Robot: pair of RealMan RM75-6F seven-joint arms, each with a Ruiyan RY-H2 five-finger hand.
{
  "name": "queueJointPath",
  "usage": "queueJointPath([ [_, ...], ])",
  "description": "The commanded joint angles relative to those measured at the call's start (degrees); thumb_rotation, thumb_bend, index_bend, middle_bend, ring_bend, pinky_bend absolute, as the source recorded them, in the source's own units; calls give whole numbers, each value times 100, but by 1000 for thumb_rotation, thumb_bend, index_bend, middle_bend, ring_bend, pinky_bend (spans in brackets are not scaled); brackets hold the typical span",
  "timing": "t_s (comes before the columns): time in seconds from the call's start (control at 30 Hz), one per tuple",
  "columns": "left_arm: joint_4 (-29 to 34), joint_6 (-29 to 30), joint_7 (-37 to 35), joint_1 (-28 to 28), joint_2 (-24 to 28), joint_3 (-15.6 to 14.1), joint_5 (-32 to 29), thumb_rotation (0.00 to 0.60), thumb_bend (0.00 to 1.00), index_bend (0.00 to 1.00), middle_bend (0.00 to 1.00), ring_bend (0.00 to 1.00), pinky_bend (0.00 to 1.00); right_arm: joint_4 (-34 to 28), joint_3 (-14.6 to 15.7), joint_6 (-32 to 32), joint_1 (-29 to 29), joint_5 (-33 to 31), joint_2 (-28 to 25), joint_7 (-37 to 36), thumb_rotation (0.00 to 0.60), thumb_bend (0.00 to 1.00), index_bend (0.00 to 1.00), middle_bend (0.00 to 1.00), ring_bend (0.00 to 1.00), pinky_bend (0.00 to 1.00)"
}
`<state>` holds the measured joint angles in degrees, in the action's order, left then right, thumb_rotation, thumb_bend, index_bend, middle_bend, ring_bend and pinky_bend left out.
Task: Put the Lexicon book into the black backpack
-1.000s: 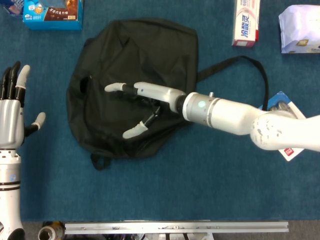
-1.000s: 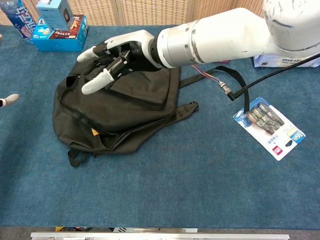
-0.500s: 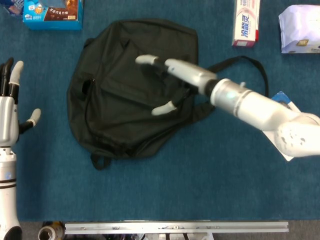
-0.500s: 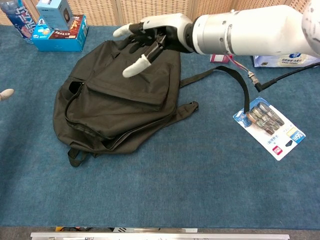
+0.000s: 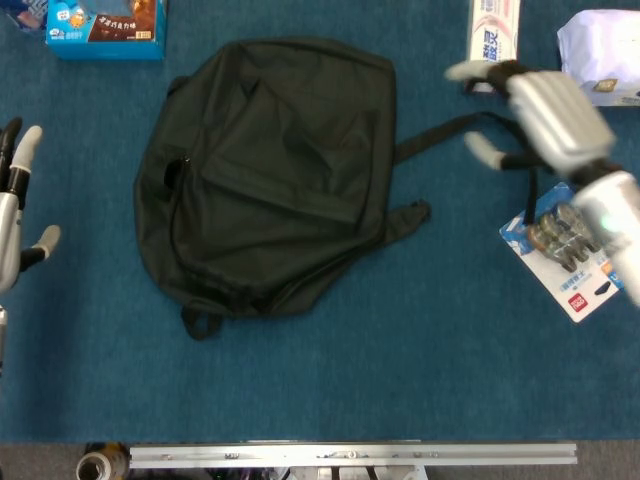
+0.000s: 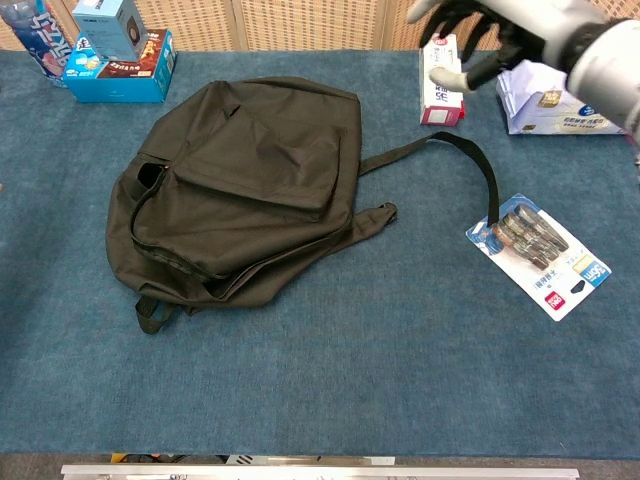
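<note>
The black backpack (image 5: 270, 170) (image 6: 240, 190) lies flat at the middle left of the blue table, its zipped opening along its left side. No Lexicon book shows in either view. My right hand (image 5: 530, 115) (image 6: 490, 30) hovers off to the backpack's right, over the strap (image 5: 470, 125) and near the white box; its fingers are spread and it holds nothing. My left hand (image 5: 15, 210) stands at the left edge of the head view, fingers apart and empty, well clear of the backpack.
A blue snack box (image 5: 105, 25) (image 6: 115, 65) sits at the far left. At the far right stand a white and red box (image 5: 493, 30) (image 6: 440, 95) and a white tissue pack (image 5: 600, 55) (image 6: 550, 100). A correction tape blister pack (image 5: 570, 255) (image 6: 540, 255) lies right of the strap.
My right hand has drawn back from over the backpack, rightward and toward the far right corner, still empty. The left hand has slid slightly left.
</note>
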<state>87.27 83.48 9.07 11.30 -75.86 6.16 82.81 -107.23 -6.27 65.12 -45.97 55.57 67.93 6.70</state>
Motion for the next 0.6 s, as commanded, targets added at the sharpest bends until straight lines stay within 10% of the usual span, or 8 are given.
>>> queueJointPath([
  [0.03, 46, 56, 45, -46, 115, -41, 43, 600, 151, 0, 0, 0, 157, -37, 560, 787, 722, 696, -362, 581, 600, 314, 271, 372, 268, 397],
  [0.6, 106, 797, 250, -659, 548, -445, 410, 600, 151, 0, 0, 0, 156, 539, 1263, 2330, 2753, 1609, -505, 665, 600, 310, 271, 374, 268, 397],
])
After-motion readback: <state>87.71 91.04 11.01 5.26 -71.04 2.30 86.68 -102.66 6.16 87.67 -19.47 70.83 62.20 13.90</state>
